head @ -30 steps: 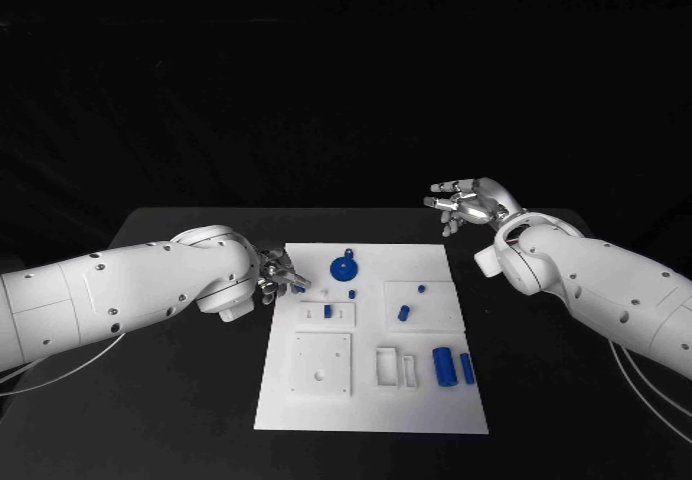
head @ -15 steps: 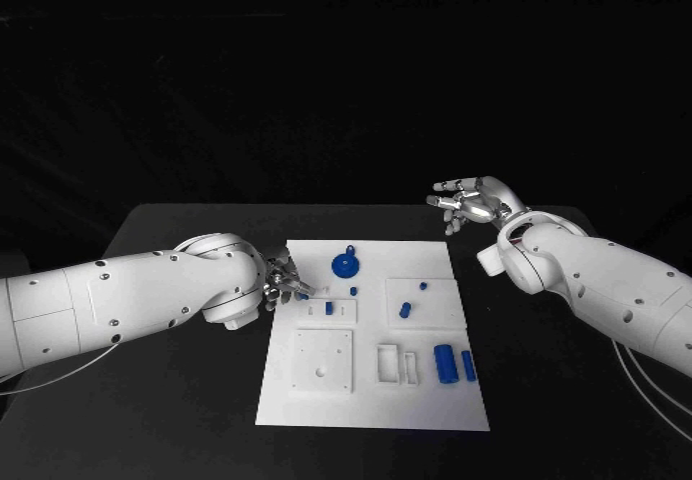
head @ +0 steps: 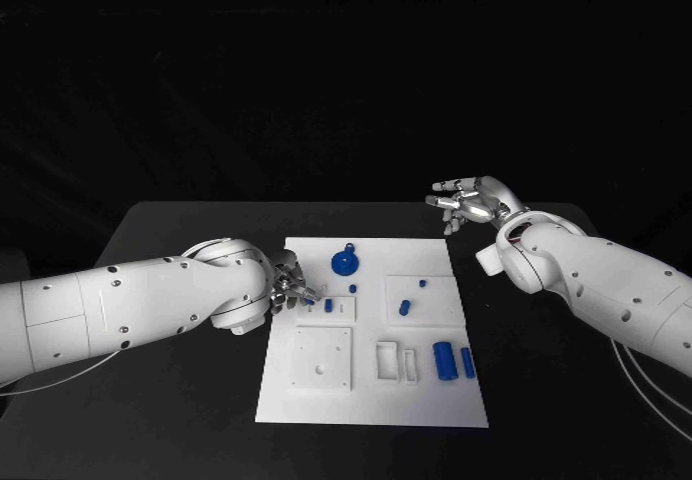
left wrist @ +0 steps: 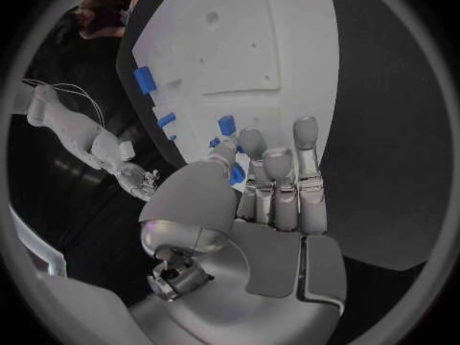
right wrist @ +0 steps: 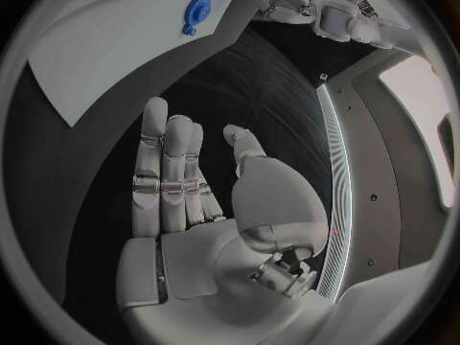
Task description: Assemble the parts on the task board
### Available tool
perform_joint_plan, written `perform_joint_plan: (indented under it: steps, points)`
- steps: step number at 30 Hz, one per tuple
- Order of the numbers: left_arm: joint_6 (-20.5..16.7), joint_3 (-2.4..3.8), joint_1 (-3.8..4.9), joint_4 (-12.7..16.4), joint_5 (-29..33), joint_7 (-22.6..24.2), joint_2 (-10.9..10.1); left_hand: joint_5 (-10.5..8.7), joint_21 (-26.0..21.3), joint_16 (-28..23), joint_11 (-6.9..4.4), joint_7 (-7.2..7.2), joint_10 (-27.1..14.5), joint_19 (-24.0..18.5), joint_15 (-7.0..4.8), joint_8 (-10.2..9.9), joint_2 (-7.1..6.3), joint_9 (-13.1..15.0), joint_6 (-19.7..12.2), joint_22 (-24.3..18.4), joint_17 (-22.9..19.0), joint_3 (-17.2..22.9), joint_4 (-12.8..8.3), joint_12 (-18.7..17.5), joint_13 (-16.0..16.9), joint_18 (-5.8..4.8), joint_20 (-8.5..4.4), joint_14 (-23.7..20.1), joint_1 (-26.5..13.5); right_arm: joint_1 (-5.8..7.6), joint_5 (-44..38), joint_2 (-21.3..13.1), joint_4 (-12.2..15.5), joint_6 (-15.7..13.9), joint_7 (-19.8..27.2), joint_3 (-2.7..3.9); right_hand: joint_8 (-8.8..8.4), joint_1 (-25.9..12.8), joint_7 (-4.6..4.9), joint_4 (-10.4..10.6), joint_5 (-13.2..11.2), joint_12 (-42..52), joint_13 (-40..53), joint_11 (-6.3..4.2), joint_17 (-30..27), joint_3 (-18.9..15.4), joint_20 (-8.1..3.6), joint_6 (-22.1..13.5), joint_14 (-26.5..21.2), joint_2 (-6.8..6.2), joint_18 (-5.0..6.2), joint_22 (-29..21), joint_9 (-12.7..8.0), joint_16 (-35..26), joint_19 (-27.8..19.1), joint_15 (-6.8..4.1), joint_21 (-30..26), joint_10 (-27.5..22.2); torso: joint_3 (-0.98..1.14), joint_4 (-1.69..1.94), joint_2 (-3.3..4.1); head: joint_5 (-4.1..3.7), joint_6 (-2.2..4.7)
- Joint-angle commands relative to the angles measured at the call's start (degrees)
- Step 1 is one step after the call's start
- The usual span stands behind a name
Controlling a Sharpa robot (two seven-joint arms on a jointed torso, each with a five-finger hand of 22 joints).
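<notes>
The white task board [head: 433, 395] lies in the middle of the black table. On it are a blue gear [head: 345, 265], small blue pegs [head: 405, 309] and two blue cylinders [head: 453, 365]. My left hand [head: 287, 284] hovers over the board's left edge near the gear. Its thumb and fingers pinch a small blue part [left wrist: 234, 175], and the board [left wrist: 278, 61] lies beyond the fingertips. My right hand [head: 467, 205] hangs above the table past the board's far right corner, fingers apart and holding nothing [right wrist: 196, 184]. The right wrist view catches the gear [right wrist: 196, 11].
A white square plate [head: 320, 360] and a white bracket [head: 395, 363] sit on the board's near half. Raised white blocks [head: 423, 300] carry some of the pegs. Bare black table [head: 173, 400] lies on both sides of the board.
My left arm has pushed forward, bringing its hand and the small blue part slightly right and nearer over the board's left edge. The right hand has stayed in place.
</notes>
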Motion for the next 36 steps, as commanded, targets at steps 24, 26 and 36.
perform_joint_plan:
  steps: [24, 26, 36]
  points:
    - [2.8, 0.02, -1.20, -1.0, -5.9, 0.2, 1.1, -0.13, 0.2, -0.4, 0.10, -1.76, 0.1, 0.2, 0.18, -0.3, 0.71, 4.1, 1.3, 1.2, -0.1, 3.3, -3.0, -0.2, 0.1, -0.60, -0.18, 0.1, 0.3, -0.13, 0.1, -0.1, 0.1, 0.5, 0.2, 0.05, -0.30, -0.3, 0.06, 0.1, 1.6, 0.1, -0.1, -0.19, 0.0, 1.1, -0.11, -0.2, -0.2, -0.27, -0.47, -0.2, 0.0, -0.3, -0.4, 0.11, 0.4, -0.3, -0.01, -0.02, -0.03, 0.02, -0.26]
    - [3.0, 0.02, -1.21, -1.1, -6.0, 0.2, 1.0, -0.10, 0.2, -0.4, 0.11, -1.76, 0.1, 0.2, 0.18, -0.4, 0.71, 4.1, 1.3, 1.2, -0.1, 3.3, -3.0, -0.2, 0.1, -0.60, -0.18, 0.2, 0.3, -0.14, 0.1, -0.1, 0.1, 0.5, 0.2, 0.05, -0.30, -0.3, 0.06, 0.1, 1.6, 0.1, -0.1, -0.19, 0.0, 1.1, -0.11, -0.2, -0.2, -0.27, -0.47, -0.2, 0.0, -0.3, -0.4, 0.11, 0.4, -0.3, 0.00, 0.00, -0.03, 0.05, -0.30]
    - [5.4, 0.02, -1.21, -1.2, -6.0, -0.3, 1.0, -0.03, 0.1, -0.6, 0.17, -1.71, -0.1, 0.1, 0.23, -0.5, 0.74, 4.2, 1.3, 1.2, -0.5, 3.4, -3.1, -0.2, 0.2, -0.62, -0.14, -0.1, 0.4, -0.15, 0.1, -0.1, 0.1, 0.5, 0.2, 0.05, -0.30, -0.4, 0.05, 0.1, 1.7, 0.1, -0.1, -0.20, 0.0, 1.4, -0.12, -0.2, -0.2, -0.38, -0.47, -0.2, 0.0, -0.3, -0.4, 0.11, 0.5, -0.3, 0.00, 0.03, -0.04, 0.01, -0.36]
